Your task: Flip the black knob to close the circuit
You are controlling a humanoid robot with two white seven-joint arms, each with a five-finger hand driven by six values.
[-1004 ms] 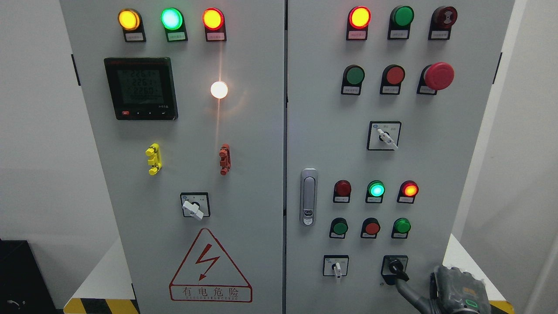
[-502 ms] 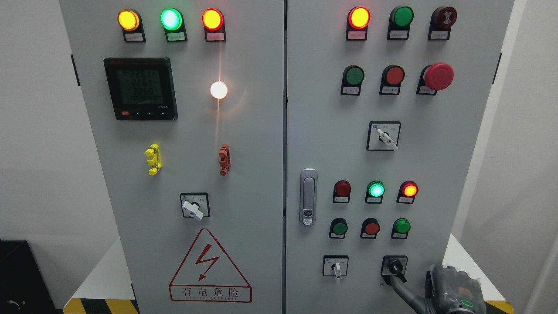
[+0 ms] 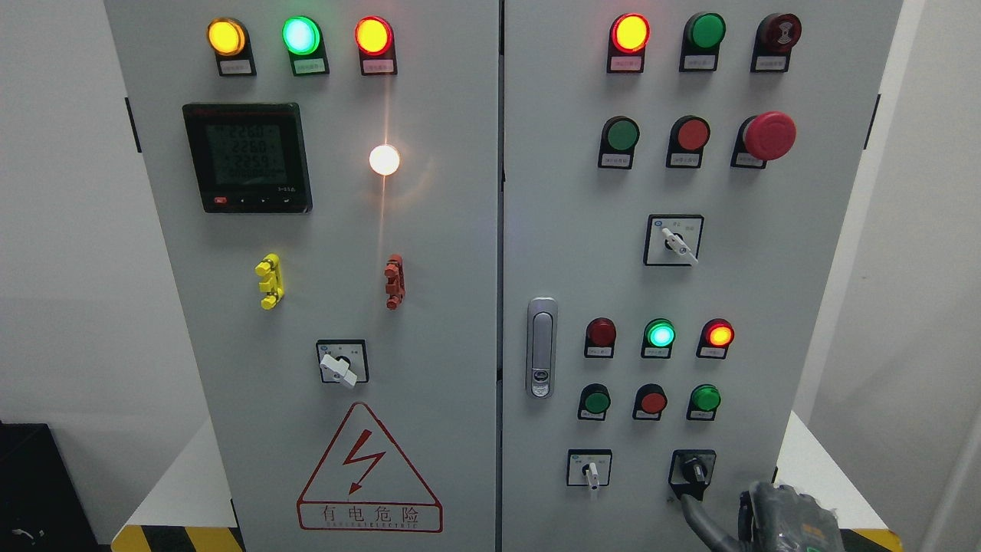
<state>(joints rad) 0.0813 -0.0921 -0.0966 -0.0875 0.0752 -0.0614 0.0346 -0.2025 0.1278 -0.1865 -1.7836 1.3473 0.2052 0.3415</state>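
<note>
The black knob (image 3: 693, 469) sits in a black square plate at the lower right of the grey cabinet's right door (image 3: 751, 307). Its handle points down, tilted slightly to the right. My right hand (image 3: 778, 520) comes in at the bottom right edge, mostly cut off by the frame. One dark finger (image 3: 693, 515) stretches up and to the left, and its tip lies just under the knob's lower end. Nothing is held in the hand. The left hand is out of view.
A white-handled selector (image 3: 590, 471) sits left of the knob, and another white selector (image 3: 674, 239) is higher up. Rows of red and green buttons and lamps (image 3: 659, 335) lie above the knob. A door latch (image 3: 541, 346) stands at the door's left edge.
My right hand has slid left and down, and its finger tip moved left under the knob. The knob's handle has swung from pointing lower right to nearly straight down.
</note>
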